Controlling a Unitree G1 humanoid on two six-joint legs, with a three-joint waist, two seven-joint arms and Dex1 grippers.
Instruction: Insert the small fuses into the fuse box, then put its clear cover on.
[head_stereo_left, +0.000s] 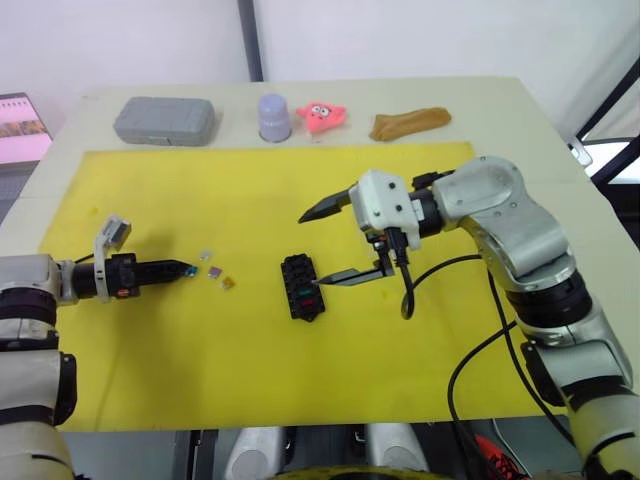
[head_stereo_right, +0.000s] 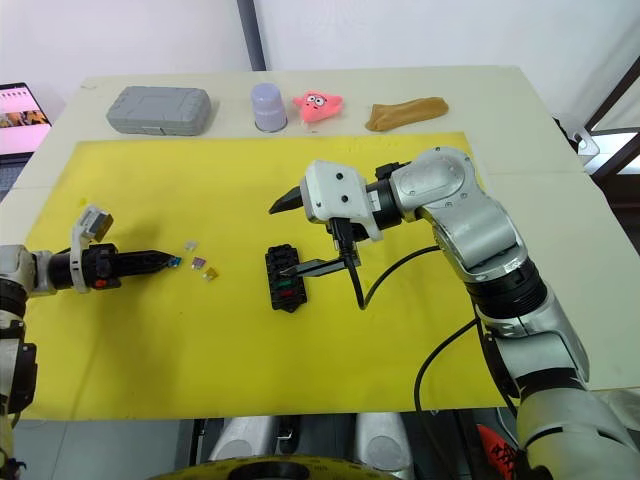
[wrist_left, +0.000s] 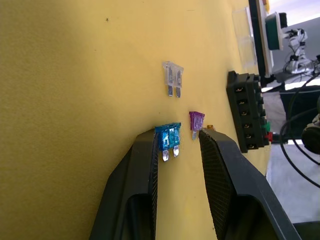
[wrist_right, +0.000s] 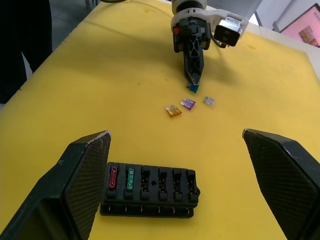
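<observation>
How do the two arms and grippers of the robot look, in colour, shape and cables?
Both arms have rounded silver-grey shells with black joint rings. A loose black cable hangs along the right arm. The right gripper has a white housing and two pointed black fingers. The left gripper is black, with a small red mark; its fingers carry cross-hatched pads.

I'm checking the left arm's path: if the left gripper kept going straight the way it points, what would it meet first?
Probably the purple fuse, just ahead of the left gripper and the blue fuse at its fingertips; depth is uncertain.
</observation>
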